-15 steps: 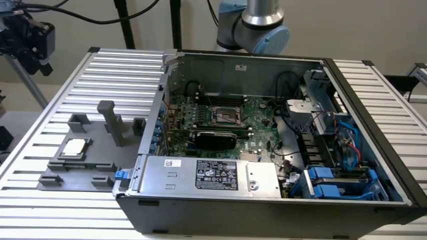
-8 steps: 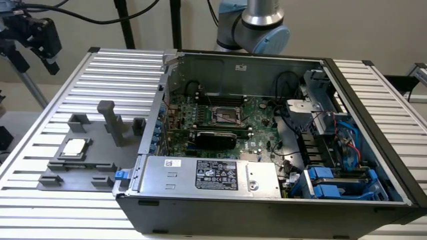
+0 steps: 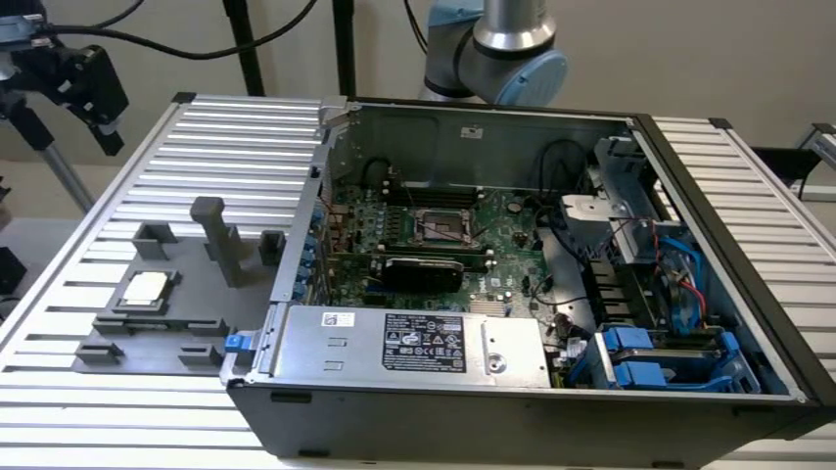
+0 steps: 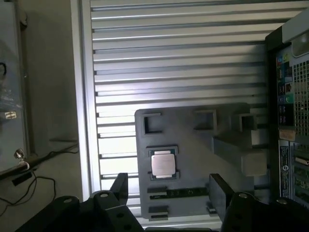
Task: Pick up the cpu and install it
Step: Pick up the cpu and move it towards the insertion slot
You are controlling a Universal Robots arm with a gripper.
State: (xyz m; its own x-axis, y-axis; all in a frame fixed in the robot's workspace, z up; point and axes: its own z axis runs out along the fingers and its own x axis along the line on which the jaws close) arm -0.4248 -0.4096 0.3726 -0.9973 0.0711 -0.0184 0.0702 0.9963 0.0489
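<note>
An open computer case (image 3: 523, 421) lies on the ribbed counter (image 3: 235, 127). Inside it, a green motherboard (image 3: 503, 220) carries a dark square socket (image 3: 444, 228), with a black card (image 3: 418, 269) near it. A silver power supply (image 3: 405, 343) with a black label (image 3: 425, 345) sits along the near wall. 2 blue drive caddies (image 3: 653, 357) fill the exterior view's right corner. Just beside the case, a grey fixture (image 3: 196, 294) with upright blocks (image 3: 215, 230) rests on the counter.

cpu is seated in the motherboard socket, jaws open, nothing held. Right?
Not seated. The cpu lies on the grey fixture outside the computer case, not in the motherboard socket; the exterior view shows this. The rest holds: the jaws are open, with nothing between them.
</note>
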